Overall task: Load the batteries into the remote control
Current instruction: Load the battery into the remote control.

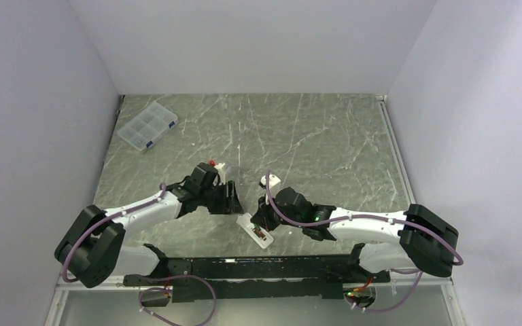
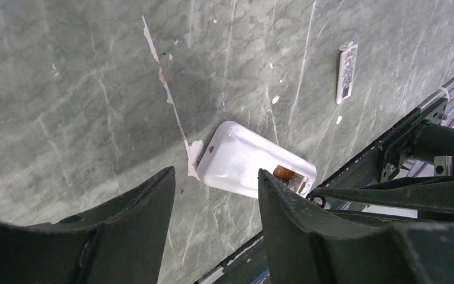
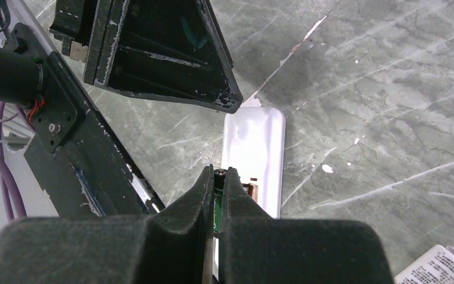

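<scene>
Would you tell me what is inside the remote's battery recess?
On the remote control, most of the recess shows, with a reddish-brown battery in it; the right gripper, shut on a greenish battery, covers the rest.

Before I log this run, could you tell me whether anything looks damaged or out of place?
The green table is chipped: a white scar runs down to the corner of the remote control. Nothing else stands out.

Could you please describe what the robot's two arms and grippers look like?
Both the left arm and right arm have white links between bulky black joint housings, with a purple cable looping along each. The left gripper and right gripper are matte black with tapering wedge-shaped fingers; the left's show pale scuffed edges.
</scene>
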{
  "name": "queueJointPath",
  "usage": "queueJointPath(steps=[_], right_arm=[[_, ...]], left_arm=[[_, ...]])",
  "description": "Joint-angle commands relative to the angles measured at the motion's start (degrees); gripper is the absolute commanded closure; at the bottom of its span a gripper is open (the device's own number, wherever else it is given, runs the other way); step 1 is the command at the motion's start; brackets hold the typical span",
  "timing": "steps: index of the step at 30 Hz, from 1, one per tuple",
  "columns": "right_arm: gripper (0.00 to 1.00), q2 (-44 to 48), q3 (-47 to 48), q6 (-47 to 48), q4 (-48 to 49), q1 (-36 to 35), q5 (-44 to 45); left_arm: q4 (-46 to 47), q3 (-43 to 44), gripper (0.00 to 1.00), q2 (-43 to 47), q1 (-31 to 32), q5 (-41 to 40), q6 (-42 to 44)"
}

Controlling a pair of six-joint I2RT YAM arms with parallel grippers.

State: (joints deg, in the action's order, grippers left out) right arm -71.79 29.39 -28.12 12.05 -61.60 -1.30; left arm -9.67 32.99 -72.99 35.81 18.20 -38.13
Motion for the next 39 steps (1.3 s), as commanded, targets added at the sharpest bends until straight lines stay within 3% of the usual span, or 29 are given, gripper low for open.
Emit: queueJointPath(steps=[1,19,39], right_arm=[[1.00,-0.48,0.43,-1.81,2.56,-0.27,1.13],[1.00,-1.16,-1.12,-2.81,2.17,-0.33,3.19],[1.00,-1.49,-3.19,-4.35,4.00,-0.32,3.81]], left_arm=[[5.46,-0.72,0.42,-1.73,-0.05,2.94,0.65],[6.69,-0.95,0.39,-5.53,3.45,3.22,2.56],[2.04,1.55,0.45,-9.80,7.16,-4.55,5.62]])
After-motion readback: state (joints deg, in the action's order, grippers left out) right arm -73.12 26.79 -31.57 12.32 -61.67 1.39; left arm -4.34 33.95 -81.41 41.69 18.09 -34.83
